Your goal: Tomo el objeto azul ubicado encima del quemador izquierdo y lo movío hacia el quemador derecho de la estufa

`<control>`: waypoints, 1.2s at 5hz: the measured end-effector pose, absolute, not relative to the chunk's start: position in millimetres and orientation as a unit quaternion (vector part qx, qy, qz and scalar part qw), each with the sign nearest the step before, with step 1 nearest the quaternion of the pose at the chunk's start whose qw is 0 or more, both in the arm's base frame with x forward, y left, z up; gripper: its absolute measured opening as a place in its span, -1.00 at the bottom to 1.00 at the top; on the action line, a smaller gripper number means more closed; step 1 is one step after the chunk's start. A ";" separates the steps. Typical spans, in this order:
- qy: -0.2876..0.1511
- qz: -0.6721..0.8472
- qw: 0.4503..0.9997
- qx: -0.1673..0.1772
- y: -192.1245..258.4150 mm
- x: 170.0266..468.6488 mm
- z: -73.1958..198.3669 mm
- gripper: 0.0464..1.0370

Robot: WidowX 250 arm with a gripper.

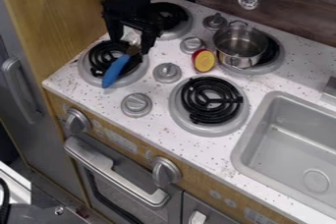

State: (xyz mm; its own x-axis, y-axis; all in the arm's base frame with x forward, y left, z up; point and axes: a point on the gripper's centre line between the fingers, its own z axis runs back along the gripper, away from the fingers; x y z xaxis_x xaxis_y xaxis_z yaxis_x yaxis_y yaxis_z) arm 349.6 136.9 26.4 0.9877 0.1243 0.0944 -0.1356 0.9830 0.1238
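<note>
The black gripper [131,44] hangs over the back part of the front left burner [87,70], its two fingers spread apart. Lying at a slant across that burner is a blue-handled utensil [115,70], its handle toward the front edge. The utensil's brownish, lighter far end is between or just below the fingertips; whether they touch it I cannot tell. The front right burner [210,99], a black coil on a grey plate, has nothing on it.
A metal pot [240,46] stands on the back right burner, with a red and yellow round piece [204,61] beside it. Grey knobs [167,72] rise between the burners. A grey sink [295,144] is at the right. A wooden panel [62,16] borders the left side.
</note>
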 end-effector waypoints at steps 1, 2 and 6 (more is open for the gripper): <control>-0.026 0.064 0.996 0.060 134.9 345.6 14.2 0.91; -0.002 0.082 0.995 0.055 144.8 343.8 -13.1 0.91; 0.016 0.163 0.986 0.041 201.5 350.3 -47.5 0.29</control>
State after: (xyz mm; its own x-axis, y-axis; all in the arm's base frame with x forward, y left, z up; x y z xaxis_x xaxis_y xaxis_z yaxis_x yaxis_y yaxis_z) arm 350.3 201.5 -47.5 0.9465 0.3221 -0.0187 -0.3194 0.9438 0.0852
